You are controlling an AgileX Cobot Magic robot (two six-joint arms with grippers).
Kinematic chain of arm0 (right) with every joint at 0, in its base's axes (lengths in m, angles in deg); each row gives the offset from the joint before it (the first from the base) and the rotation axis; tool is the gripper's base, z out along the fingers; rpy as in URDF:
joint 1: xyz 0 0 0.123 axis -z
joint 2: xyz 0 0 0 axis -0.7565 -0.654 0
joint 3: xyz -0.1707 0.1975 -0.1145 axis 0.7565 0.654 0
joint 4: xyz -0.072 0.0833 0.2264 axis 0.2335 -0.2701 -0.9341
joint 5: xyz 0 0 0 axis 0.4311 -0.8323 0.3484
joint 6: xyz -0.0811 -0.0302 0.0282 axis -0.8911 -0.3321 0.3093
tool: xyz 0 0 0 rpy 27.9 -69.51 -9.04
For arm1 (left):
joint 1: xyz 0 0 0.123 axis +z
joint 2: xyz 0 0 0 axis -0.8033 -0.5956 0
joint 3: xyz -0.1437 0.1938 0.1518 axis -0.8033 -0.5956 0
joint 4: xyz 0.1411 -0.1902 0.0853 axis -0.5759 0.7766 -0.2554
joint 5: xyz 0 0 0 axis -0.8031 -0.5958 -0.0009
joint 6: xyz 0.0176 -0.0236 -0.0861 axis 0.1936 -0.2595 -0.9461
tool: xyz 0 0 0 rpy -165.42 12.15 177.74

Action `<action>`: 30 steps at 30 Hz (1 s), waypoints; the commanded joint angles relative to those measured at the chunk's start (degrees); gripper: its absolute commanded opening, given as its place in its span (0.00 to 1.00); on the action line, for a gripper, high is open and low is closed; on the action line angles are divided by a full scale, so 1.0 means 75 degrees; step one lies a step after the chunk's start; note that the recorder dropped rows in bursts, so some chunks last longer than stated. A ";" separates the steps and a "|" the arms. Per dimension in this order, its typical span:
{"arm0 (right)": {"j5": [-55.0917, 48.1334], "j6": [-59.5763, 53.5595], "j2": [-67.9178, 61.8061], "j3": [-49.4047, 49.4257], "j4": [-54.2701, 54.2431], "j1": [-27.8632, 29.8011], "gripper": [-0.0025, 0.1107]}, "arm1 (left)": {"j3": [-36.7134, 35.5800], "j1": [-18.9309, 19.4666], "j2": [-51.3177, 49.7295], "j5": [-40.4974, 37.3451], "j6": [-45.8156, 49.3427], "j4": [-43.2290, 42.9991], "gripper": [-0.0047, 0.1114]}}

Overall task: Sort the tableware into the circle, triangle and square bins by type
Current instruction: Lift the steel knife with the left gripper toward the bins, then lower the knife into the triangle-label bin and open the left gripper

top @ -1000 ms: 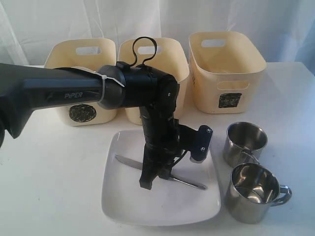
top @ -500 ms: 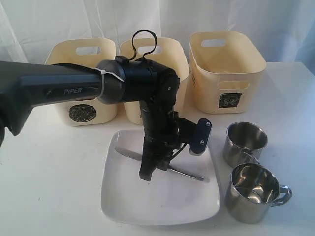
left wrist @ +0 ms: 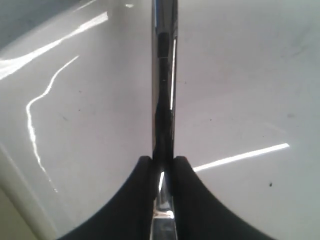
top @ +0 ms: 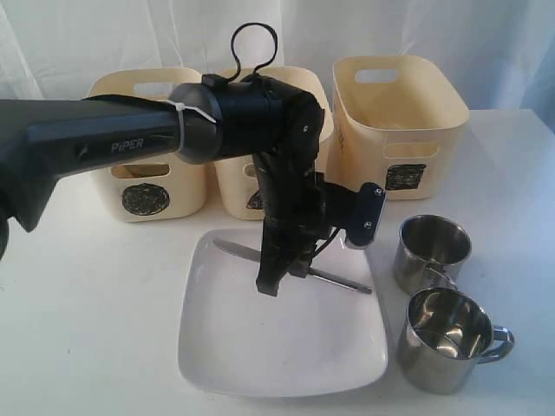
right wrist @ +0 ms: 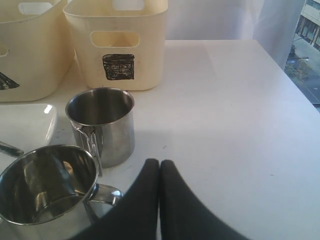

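A steel knife [top: 340,280] hangs level a little above the large white square plate [top: 260,347], and my left gripper [top: 270,282] is shut on its middle. In the left wrist view the knife [left wrist: 164,75] runs straight out from between the black fingers [left wrist: 142,172], over the plate [left wrist: 240,90]. Two steel handled mugs [top: 432,251] [top: 447,338] stand right of the plate. My right gripper [right wrist: 159,163] is shut and empty, low over the table beside the mugs [right wrist: 102,125] [right wrist: 45,185]; it is outside the exterior view.
Three cream bins stand in a row at the back: the circle bin [top: 143,143], the triangle bin [top: 234,186] partly behind my left arm, and the square bin [top: 399,121]. The table's right edge [right wrist: 287,75] lies beyond the right gripper.
My left gripper has risen and moved back toward the bins with the knife, lifting it off the plate. The right gripper and mugs have not moved.
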 commanded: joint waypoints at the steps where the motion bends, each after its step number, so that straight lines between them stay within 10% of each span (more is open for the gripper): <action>1: 0.0106 -0.0028 0.0043 0.0040 0.0000 -0.0007 0.02 | 0.0387 0.0014 0.0083 -0.0409 -0.0067 -0.0085 0.05; 30: 0.0106 -0.0028 0.0043 0.0040 0.0000 -0.0007 0.02 | 0.1072 0.0014 0.1085 0.0133 -0.0243 -0.1255 0.05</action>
